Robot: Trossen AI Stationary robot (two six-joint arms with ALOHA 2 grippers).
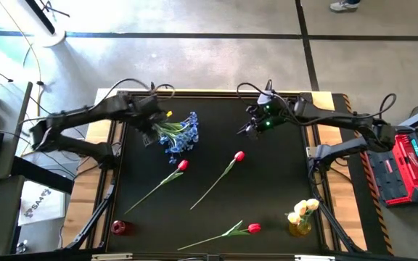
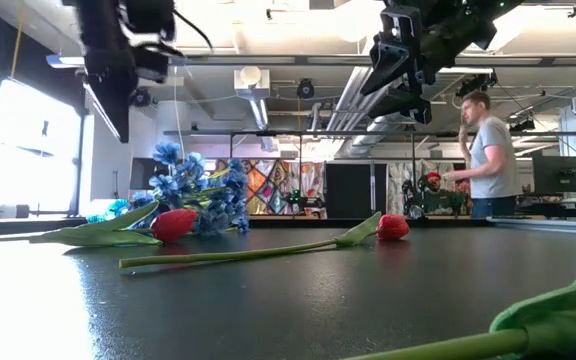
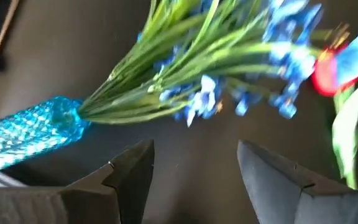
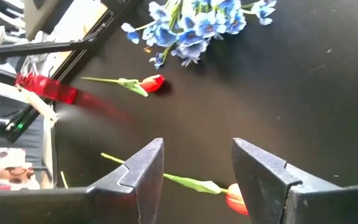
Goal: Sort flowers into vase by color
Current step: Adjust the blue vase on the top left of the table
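Observation:
A blue spray bunch lies on the dark table, its stems in a turquoise vase that lies on its side. My left gripper is open, just above and beside those stems. Three red tulips lie flat: one mid-left, one in the middle and one near the near edge. My right gripper is open and raised over the far middle of the table, with a red tulip below it. Pale yellow tulips stand in a yellow vase.
A small red vase stands near the near-left corner. Wooden strips border the table at its left and right sides. A red case sits off the right side. A person stands in the room beyond the table.

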